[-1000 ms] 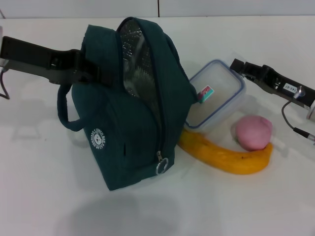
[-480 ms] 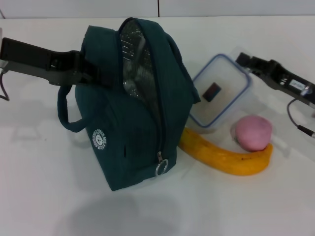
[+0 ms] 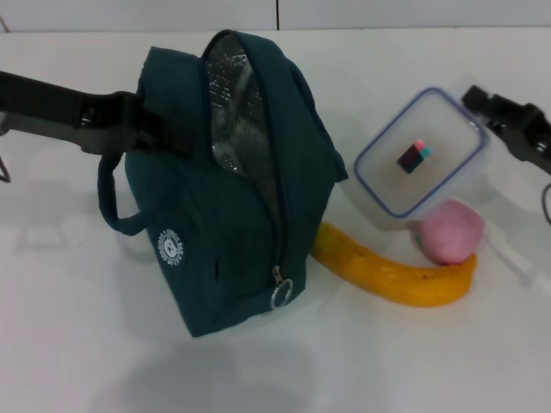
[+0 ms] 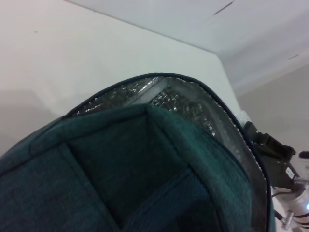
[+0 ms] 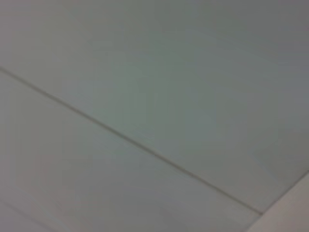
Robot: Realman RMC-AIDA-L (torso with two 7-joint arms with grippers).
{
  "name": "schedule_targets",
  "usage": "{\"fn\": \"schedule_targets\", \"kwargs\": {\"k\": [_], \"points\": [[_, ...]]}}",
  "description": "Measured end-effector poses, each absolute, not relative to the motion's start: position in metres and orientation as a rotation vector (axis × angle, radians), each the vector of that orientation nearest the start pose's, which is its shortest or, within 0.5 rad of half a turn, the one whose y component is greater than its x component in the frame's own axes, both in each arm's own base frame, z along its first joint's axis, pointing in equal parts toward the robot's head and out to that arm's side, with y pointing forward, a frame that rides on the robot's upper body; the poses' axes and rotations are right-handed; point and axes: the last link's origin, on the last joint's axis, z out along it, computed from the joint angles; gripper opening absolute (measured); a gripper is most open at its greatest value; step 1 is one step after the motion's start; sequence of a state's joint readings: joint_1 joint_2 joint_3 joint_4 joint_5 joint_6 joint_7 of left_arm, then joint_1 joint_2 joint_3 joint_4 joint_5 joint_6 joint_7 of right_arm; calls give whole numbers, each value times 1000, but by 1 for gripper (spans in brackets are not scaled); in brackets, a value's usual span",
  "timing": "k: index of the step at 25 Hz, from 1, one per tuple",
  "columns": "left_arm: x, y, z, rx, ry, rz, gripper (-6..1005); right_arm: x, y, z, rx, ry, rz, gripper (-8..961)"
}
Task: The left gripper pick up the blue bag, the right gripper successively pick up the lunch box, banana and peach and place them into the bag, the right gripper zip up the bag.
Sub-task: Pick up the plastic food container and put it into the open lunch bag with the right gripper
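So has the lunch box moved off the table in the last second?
Yes. The lunch box has lifted and tilted, held by the right pincer. It now overlaps the peach, which has shifted slightly beside the banana.

The blue bag (image 3: 232, 198) is matt woven cloth, its lining crinkled shiny foil (quilted-looking), held beside the left gripper (image 3: 164, 133). The lunch box (image 3: 422, 155) at the right gripper (image 3: 480, 107) is clear glossy plastic.

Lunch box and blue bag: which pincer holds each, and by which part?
The right pincer holds the lunch box by its far corner, lifted and tilted. The left pincer grips the blue bag at its upper side by the handle.
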State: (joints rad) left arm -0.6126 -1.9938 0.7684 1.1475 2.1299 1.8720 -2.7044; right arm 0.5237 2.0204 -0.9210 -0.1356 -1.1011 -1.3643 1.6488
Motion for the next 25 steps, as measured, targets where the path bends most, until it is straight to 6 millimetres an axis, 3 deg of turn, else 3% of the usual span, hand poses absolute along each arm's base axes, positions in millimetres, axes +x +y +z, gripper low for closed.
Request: {"fn": "schedule_targets", "kwargs": {"k": [14,25], "points": [[-193,338,90,-2569,-1781,-485,36,297,323,25,-1677,1508,1719,115],[-191,337,86,-2592,-1786,-464,36,266,326,39,-1702,1508,2001,123]]}}
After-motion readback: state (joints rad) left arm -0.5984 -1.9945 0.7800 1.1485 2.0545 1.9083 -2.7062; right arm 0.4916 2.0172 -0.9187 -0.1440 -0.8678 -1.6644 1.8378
